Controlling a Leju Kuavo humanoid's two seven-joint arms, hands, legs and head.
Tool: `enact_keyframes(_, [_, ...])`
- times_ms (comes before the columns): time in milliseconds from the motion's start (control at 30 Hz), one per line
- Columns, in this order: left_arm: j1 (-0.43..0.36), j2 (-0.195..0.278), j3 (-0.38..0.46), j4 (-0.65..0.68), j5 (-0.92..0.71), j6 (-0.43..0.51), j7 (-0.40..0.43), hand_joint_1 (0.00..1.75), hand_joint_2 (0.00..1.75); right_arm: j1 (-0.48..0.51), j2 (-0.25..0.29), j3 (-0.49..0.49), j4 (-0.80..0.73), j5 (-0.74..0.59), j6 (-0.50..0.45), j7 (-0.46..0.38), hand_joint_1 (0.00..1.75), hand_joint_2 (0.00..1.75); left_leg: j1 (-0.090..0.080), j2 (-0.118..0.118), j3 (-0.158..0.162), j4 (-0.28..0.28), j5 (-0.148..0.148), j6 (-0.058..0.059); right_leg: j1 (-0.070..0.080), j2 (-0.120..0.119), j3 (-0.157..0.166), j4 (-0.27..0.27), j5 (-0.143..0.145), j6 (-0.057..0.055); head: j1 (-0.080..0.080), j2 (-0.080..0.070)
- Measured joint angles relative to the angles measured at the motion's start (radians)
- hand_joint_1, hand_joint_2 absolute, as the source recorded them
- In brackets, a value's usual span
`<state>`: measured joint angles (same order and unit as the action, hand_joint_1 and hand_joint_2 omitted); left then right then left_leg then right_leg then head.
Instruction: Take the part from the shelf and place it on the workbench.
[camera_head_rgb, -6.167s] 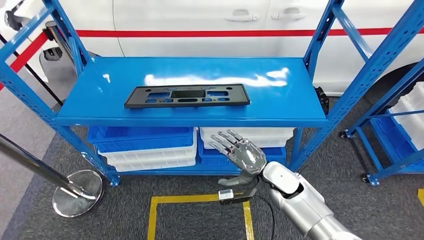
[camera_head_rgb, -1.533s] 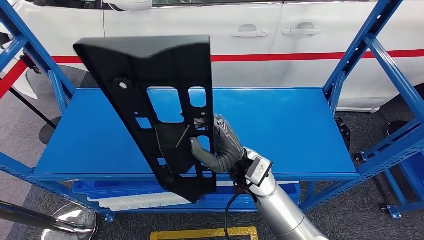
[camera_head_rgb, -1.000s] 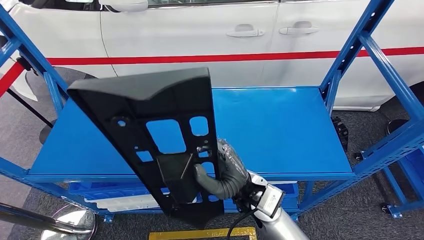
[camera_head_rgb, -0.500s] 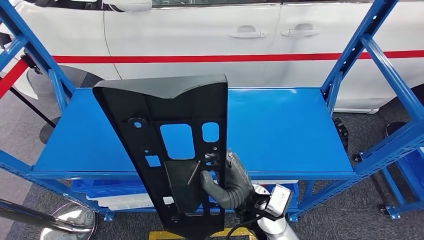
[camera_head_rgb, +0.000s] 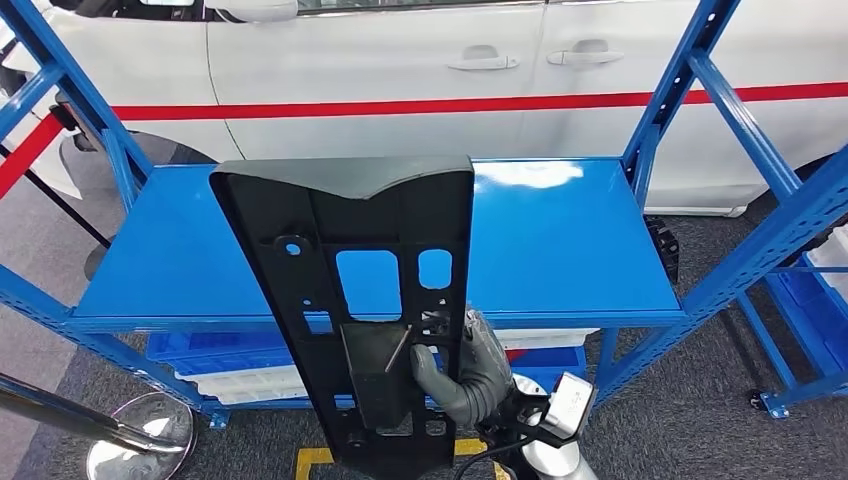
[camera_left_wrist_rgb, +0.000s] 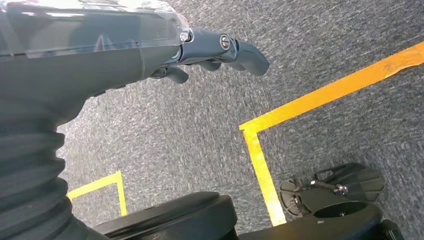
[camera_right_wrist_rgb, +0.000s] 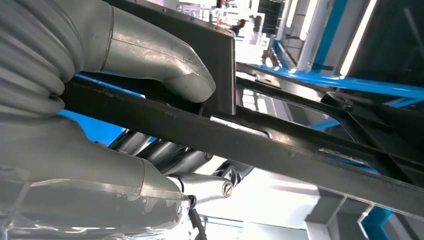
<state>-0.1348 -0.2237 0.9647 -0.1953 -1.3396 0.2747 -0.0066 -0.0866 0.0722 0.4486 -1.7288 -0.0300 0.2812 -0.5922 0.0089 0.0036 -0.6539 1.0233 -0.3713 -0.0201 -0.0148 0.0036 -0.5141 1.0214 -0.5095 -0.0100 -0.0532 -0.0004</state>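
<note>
Part (camera_head_rgb: 370, 300): black moulded plastic, matt, faint sheen along the raised top edge; cut-outs with clean edges.
Right hand (camera_head_rgb: 465, 370): grey rubbery-looking covering on thumb and fingers, dull finish; in the right wrist view a ribbed grey cover and a clear glossy plastic shell over the back.
Left hand (camera_left_wrist_rgb: 150, 45): dark smooth fingers with small metal screws, a clear glossy shell above.
Shelf (camera_head_rgb: 560, 240): painted blue metal, smooth, glossy, with white glare patches; uprights perforated.
Floor (camera_left_wrist_rgb: 200, 135): grey carpet, rough, flecked, matt; yellow tape (camera_left_wrist_rgb: 260, 160) smooth.
Car (camera_head_rgb: 400, 60): white glossy paint.
Stand base (camera_head_rgb: 140, 440): polished mirror-like metal.
</note>
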Motion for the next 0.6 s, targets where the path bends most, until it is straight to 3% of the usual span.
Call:
enact_keyframes(67, [-0.002,0.000,0.000,0.000,0.000,0.000,0.000,0.00,1.75,0.000,0.005,-0.001,-0.001,0.001,0.003,0.001,1.75,1.75,0.003,0.000,-0.022,0.061,-0.072,-0.010,-0.004,-0.006,-0.022,-0.003,0.022,-0.016,0.000,0.000])
enact_keyframes(133, [-0.006,0.000,0.000,0.000,0.001,0.000,0.000,0.00,1.75,0.001,0.010,-0.003,-0.002,0.004,0.014,0.005,1.75,1.75,0.004,0.000,-0.047,0.185,-0.173,-0.018,-0.001,-0.009,-0.051,-0.002,0.044,-0.022,0.000,0.000])
enact_keyframes(200, [-0.007,0.001,0.000,0.000,0.002,0.000,0.000,0.00,1.75,0.001,0.012,-0.007,-0.002,0.010,0.025,0.008,1.75,1.75,0.004,0.000,-0.052,0.278,-0.214,-0.021,0.002,-0.010,-0.076,0.000,0.062,-0.022,0.000,0.000])
enact_keyframes(233, [-0.007,0.001,0.000,0.000,0.001,0.000,0.001,0.00,1.75,0.001,0.013,-0.010,-0.002,0.012,0.030,0.009,1.75,1.75,0.004,0.000,-0.039,0.289,-0.207,-0.020,0.003,-0.011,-0.087,0.001,0.069,-0.022,0.000,0.000])
enact_keyframes(300, [-0.001,0.001,0.000,0.000,-0.001,-0.002,0.003,0.00,1.75,0.001,0.017,-0.015,-0.002,0.015,0.035,0.010,1.75,1.75,0.003,0.000,0.024,0.232,-0.164,-0.013,0.006,-0.011,-0.108,0.003,0.085,-0.020,0.000,0.000])
enact_keyframes(367, [0.007,0.001,0.000,0.000,-0.003,-0.004,0.005,0.00,1.75,0.000,0.023,-0.018,-0.004,0.017,0.040,0.010,1.75,1.75,-0.001,0.000,0.134,0.085,-0.144,0.003,0.009,-0.010,-0.127,0.004,0.104,-0.016,0.000,0.000])
enact_keyframes(433, [0.016,0.003,0.000,0.000,-0.006,-0.006,0.006,0.00,1.75,0.000,0.028,-0.021,-0.006,0.020,0.043,0.011,1.75,1.75,-0.009,-0.001,0.200,-0.025,-0.157,0.017,0.009,-0.011,-0.135,0.000,0.123,-0.005,0.000,0.000])
enact_keyframes(533, [0.021,0.002,0.000,0.000,-0.007,-0.007,0.006,0.00,1.75,0.000,0.033,-0.024,-0.008,0.024,0.046,0.012,1.75,1.75,-0.012,0.001,0.193,-0.055,-0.138,0.033,0.006,-0.014,-0.138,-0.009,0.141,0.015,0.000,0.000])
enact_keyframes(567, [0.021,0.002,0.000,0.000,-0.007,-0.008,0.006,0.00,1.75,0.000,0.033,-0.026,-0.008,0.024,0.047,0.012,1.75,1.75,-0.009,0.003,0.186,-0.060,-0.124,0.041,0.005,-0.012,-0.143,0.002,0.122,0.019,0.000,0.000])
enact_keyframes(600, [0.021,0.000,0.000,0.000,-0.007,-0.008,0.006,0.00,1.75,0.000,0.033,-0.028,-0.008,0.025,0.048,0.013,1.75,1.75,-0.007,0.006,0.176,-0.065,-0.110,0.047,0.005,-0.010,-0.154,0.032,0.083,0.023,0.000,0.000])
